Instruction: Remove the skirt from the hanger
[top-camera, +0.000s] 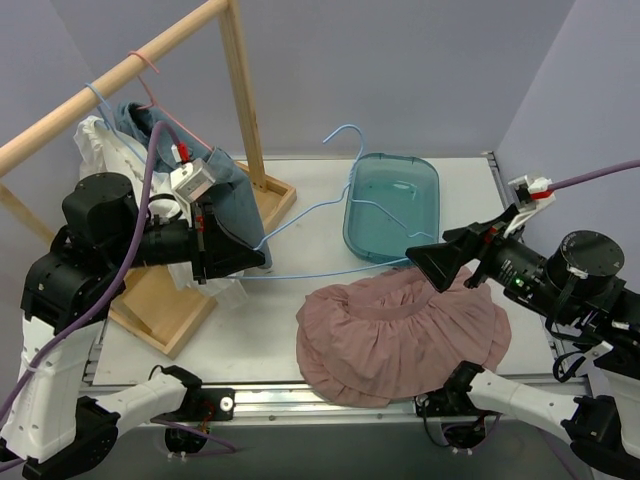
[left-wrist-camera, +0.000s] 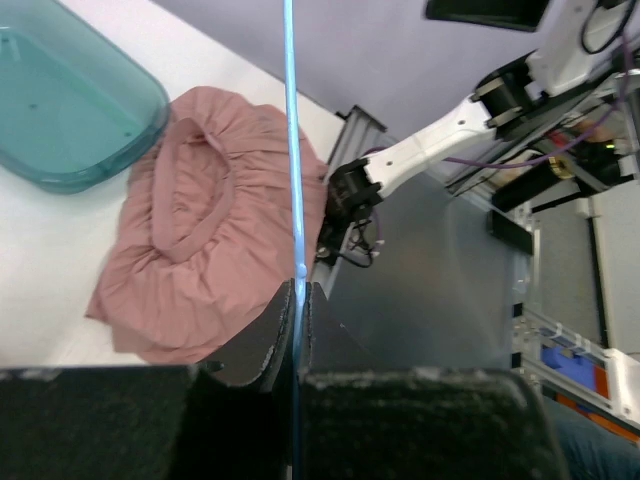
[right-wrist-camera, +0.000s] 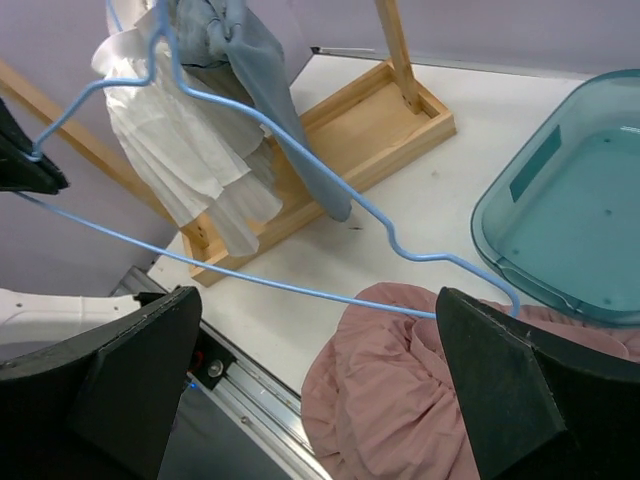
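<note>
The pink skirt (top-camera: 400, 335) lies in a loose heap on the desk (top-camera: 470, 190), off the hanger (top-camera: 320, 272). It sits right of the middle along the near edge, and its near hem reaches the rail (top-camera: 260, 400) there. The teal bin (top-camera: 415, 190) stands just beyond it toward the far edge. A strip of bare desk runs between the bin and the wooden rack (top-camera: 245, 90) at the left edge.

The left gripper (left-wrist-camera: 298, 300) is pinched tight on the blue wire at the hanger's left corner, holding it above that strip. The right gripper (top-camera: 428, 266) hangs over the skirt's far edge with its fingers spread wide and nothing gripped between them.

From above, the left gripper covers the corner it clamps, and the right gripper hides part of the skirt's far hem. The hanger's right end meets the skirt's far edge in the right wrist view, and I cannot tell whether they touch. The left arm screens part of the garments (right-wrist-camera: 200, 150) on the rack. Black gripper body fills the bottom of the left wrist view.
</note>
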